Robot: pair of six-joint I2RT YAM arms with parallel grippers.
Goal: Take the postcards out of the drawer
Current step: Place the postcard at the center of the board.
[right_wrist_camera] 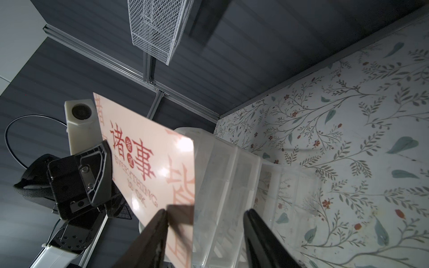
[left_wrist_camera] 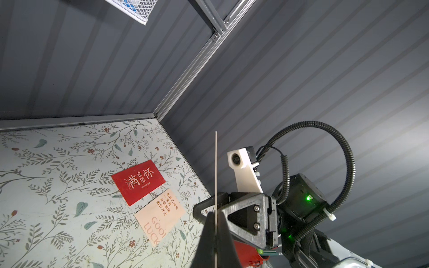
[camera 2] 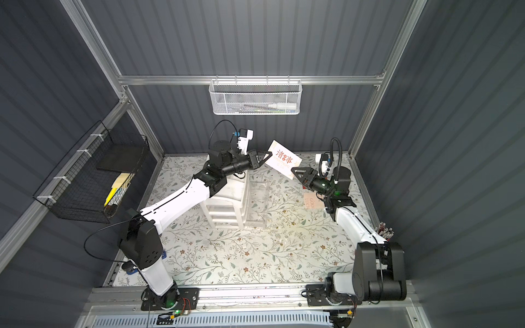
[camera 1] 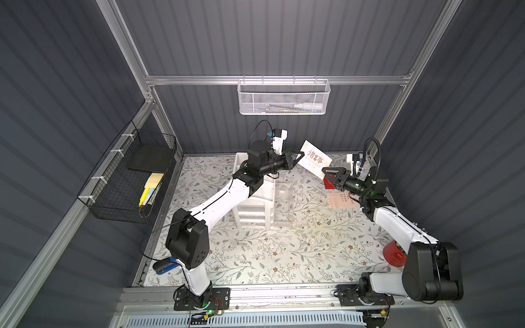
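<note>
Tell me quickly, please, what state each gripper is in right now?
Left gripper: shut on the pale postcard, held in the air.
Right gripper: open, jaws apart at that postcard's free end.

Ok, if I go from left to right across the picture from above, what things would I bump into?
Black wire basket → white drawer unit → pale postcard held up in the air → red cup.

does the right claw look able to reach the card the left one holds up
Probably yes: the right claw stands open at the free end of the pale postcard the left claw holds aloft.
</note>
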